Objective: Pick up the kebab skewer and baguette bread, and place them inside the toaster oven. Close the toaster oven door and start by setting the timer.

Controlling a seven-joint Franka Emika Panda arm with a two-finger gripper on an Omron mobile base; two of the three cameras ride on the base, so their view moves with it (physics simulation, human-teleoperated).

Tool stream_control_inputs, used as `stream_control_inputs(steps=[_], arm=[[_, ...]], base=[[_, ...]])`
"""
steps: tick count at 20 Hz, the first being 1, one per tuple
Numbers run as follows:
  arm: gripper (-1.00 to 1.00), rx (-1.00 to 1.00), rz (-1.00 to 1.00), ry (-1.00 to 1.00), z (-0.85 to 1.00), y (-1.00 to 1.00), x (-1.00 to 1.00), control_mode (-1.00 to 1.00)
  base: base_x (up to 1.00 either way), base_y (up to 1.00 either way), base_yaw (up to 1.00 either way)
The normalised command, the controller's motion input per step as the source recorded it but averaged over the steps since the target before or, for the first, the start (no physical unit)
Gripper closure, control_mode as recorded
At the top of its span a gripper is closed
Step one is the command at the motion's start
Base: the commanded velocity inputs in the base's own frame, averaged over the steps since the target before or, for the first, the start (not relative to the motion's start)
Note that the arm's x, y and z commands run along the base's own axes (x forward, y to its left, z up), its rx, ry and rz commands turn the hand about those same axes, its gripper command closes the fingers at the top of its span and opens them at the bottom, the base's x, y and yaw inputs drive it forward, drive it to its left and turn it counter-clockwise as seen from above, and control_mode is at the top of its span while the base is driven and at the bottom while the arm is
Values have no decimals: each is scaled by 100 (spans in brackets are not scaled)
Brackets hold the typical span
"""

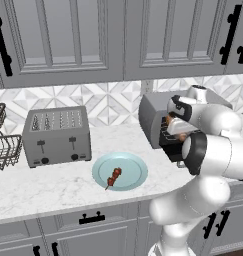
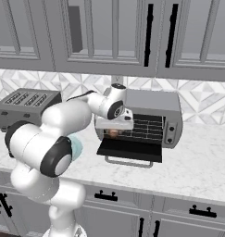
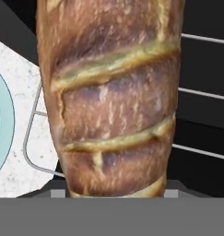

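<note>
Gripper point(image 2: 115, 129) is at the mouth of the toaster oven point(image 2: 151, 113), just above the lowered door point(image 2: 130, 150). In the hand view the baguette point(image 3: 114, 97) runs straight out from the jaws, its near end down at the fingertips and its ridged golden-brown crust stretching away over the oven's wire rack point(image 3: 203, 94). Fingertips themselves just peek out on either side of the loaf. Jaws stand partly apart, clasped on the baguette's near end as far as the views allow. From the right base view a small brown patch of the loaf shows just under the hand, at the left part of the oven opening.

The door lies flat below the jaws, dark glass up, with its silver bar handle point(image 2: 128, 163) at the front edge, nearer the base than the jaws. Knobs point(image 2: 170, 132) sit at the far right of the oven front, well to the right of the jaws.

The kebab skewer point(image 1: 113, 177) lies on the teal plate point(image 1: 134, 165), out on the counter point(image 1: 58, 185) to the left of the jaws and apart from them; red and dark chunks on a thin stick, tilted across the plate's middle. The plate's rim shows at the left edge of the hand view.

Further left of the plate stands a grey four-slot toaster point(image 1: 57, 136), with a wire basket point(image 1: 4, 150) beyond it.
</note>
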Motion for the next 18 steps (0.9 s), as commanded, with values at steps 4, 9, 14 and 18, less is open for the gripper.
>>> stream_control_inputs(steps=[4, 9, 14, 18], arm=[[-100, -2, 0, -4, 15, 0, -10, -100], [-100, -2, 0, 0, 6, 0, -49, -100], [-100, 0, -2, 0, 0, 9, -81, -100], [-100, 0, -18, 2, 0, 81, -79, -100]], base=[[0, 0, 0], [0, 0, 0], [0, 0, 0], [0, 0, 0]])
